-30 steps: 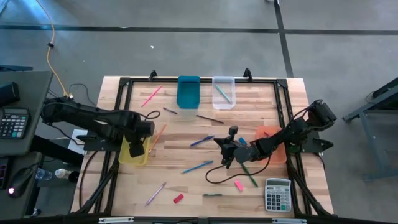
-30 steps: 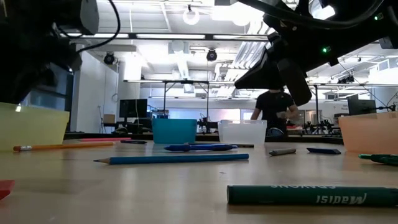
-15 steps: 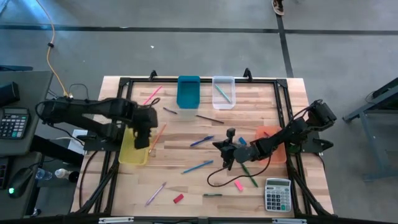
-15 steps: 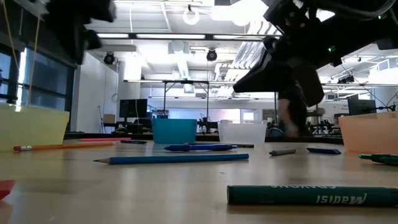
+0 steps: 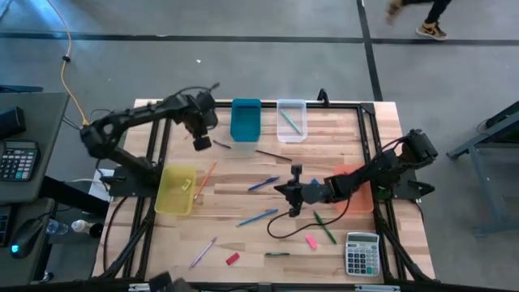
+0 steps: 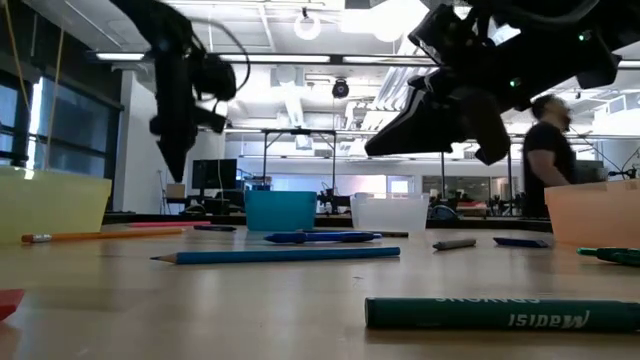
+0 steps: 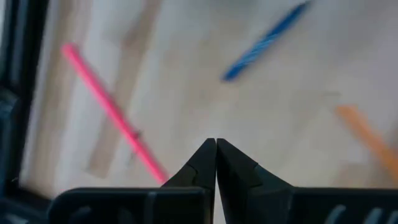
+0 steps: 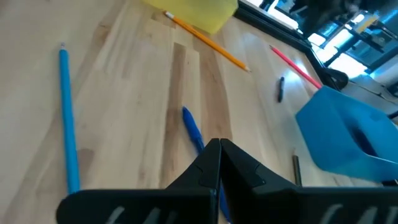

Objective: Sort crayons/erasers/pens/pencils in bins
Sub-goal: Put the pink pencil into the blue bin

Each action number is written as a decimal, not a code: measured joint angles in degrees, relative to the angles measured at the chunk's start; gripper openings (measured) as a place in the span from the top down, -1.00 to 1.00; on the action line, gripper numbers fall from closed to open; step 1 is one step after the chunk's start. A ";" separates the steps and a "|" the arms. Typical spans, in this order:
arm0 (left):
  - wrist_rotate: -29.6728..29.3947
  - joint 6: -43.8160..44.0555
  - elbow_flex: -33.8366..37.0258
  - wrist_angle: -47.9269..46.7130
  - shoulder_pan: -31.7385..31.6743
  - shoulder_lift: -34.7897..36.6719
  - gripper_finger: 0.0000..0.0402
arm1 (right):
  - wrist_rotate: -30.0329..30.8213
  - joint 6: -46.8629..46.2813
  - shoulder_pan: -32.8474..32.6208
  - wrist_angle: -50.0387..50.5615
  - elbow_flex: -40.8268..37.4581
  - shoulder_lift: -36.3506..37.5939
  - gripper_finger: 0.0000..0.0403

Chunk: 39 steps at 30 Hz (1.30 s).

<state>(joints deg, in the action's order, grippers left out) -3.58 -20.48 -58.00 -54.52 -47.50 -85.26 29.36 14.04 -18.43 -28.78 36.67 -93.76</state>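
My left gripper (image 5: 203, 141) (image 7: 216, 149) is shut on nothing and hangs above the table's far left part, over a pink stick (image 7: 112, 112) and near a dark crayon (image 5: 221, 144). My right gripper (image 5: 292, 193) (image 8: 219, 149) is shut on nothing, above the table's middle by a blue pen (image 5: 263, 183). The yellow bin (image 5: 176, 189), teal bin (image 5: 246, 119), clear bin (image 5: 292, 120) and orange bin (image 5: 350, 177) stand on the table. A pink eraser (image 5: 310, 242) and a red eraser (image 5: 233, 259) lie near the front.
Loose on the wood lie a blue pencil (image 5: 257, 217), an orange pencil (image 5: 205, 180), a green marker (image 5: 324, 227), a pale purple pencil (image 5: 203, 252) and a dark pen (image 5: 276, 254). A grey calculator (image 5: 362, 254) sits at the near right. A black cable (image 5: 280, 227) loops below my right gripper.
My left gripper has risen from over the yellow bin and swung toward the table's far edge, ending above the pink stick near the teal bin. The things on the table lie as they did.
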 joint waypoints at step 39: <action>-3.32 3.84 -8.32 11.41 -15.17 -23.33 0.38 | -0.04 -0.08 -1.23 -1.52 -0.04 0.00 1.00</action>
<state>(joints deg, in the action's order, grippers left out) -6.90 -16.64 -66.32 -43.11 -62.67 -108.59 29.32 13.96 -19.66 -30.30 36.62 -93.76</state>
